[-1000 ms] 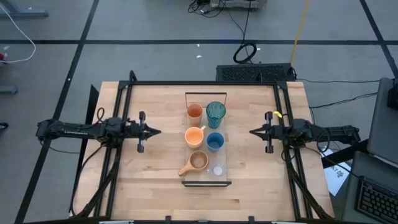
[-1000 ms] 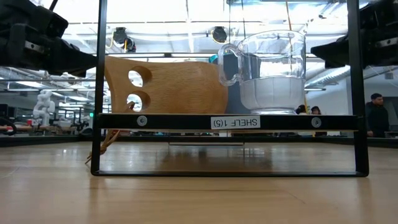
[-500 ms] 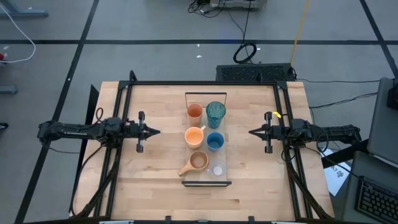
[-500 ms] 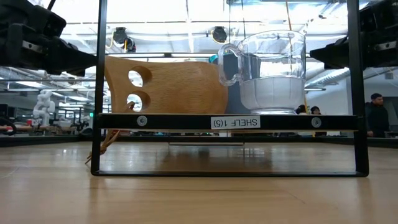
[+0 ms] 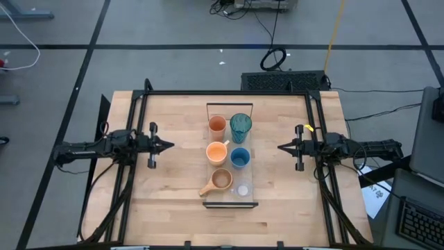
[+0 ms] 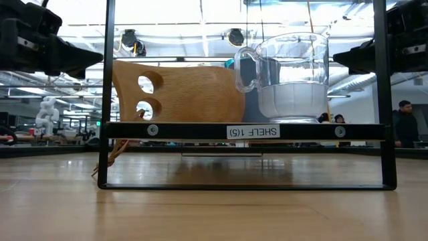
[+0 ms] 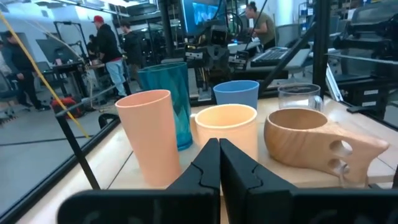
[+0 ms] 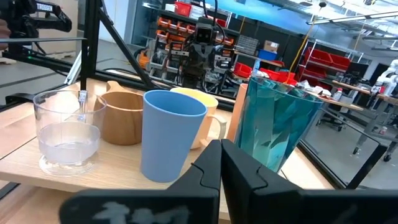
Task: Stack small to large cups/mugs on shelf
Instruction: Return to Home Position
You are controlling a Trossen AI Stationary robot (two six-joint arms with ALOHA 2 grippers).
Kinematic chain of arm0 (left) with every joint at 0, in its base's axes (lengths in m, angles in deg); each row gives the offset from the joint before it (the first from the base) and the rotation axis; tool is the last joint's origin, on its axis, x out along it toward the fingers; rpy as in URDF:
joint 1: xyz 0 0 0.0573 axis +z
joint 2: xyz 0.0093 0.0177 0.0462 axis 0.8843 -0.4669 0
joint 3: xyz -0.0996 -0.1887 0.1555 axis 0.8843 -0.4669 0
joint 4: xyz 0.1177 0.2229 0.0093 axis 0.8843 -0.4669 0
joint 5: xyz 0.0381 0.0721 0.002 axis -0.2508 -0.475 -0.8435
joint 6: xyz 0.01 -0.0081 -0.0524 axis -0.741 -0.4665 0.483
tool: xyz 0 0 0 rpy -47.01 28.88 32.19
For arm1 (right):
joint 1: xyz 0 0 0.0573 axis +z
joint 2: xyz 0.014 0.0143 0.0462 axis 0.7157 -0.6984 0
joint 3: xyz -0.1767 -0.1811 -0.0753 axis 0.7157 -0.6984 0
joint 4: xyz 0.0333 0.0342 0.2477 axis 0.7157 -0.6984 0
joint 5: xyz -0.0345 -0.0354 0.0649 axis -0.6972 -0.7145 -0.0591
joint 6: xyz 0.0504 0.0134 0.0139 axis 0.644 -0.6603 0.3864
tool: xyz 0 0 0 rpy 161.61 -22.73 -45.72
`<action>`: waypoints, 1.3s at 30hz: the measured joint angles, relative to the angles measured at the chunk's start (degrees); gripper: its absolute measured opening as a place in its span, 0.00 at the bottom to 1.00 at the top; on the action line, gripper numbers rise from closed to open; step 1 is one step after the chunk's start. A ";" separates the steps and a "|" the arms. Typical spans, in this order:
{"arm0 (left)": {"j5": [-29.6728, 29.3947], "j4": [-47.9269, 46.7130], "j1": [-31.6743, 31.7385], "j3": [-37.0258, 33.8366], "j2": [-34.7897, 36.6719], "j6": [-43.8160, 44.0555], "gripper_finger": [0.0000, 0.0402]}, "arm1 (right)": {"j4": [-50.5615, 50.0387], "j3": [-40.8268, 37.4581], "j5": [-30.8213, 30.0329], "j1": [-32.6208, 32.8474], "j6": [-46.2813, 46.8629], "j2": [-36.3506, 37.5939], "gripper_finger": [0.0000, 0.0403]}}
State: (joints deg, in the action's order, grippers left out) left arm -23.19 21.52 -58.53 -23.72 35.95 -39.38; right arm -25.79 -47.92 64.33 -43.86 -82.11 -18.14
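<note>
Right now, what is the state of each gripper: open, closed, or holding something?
Left gripper: fingers closed, holding nothing, left of the shelf.
Right gripper: fingers closed, holding nothing, right of it.

Three cups [image 5: 217,125] [image 5: 241,126] [image 5: 240,158], two mugs [image 5: 217,151] [image 5: 221,180], one clear glass [image 5: 242,190], one shelf [image 5: 252,175], two arms [image 5: 104,147] [image 5: 354,148]

I see all six upright on the shelf [image 5: 223,198] in two rows: orange cup [image 5: 217,125] beside teal tumbler [image 5: 241,128], orange mug [image 5: 217,151] beside blue cup [image 5: 240,158], tan mug [image 5: 221,180] beside tiny clear glass [image 5: 243,190].
</note>
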 joint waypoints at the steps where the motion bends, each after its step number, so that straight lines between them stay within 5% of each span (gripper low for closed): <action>1: -0.23 -0.02 0.00 0.00 0.00 0.13 0.00 | 0.00 -0.01 0.00 0.02 0.00 0.00 0.00; 29: -2.63 1.05 -3.03 0.46 0.04 1.63 0.01 | 0.02 -0.01 0.00 0.02 0.00 -0.02 0.00; 39: 0.91 -0.92 -3.03 0.44 -0.09 0.97 0.01 | 0.04 -0.01 0.00 0.02 0.00 0.00 0.00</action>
State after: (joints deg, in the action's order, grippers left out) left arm -22.28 20.60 -61.57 -23.29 35.86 -38.40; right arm -25.75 -47.93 64.33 -43.83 -82.11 -18.15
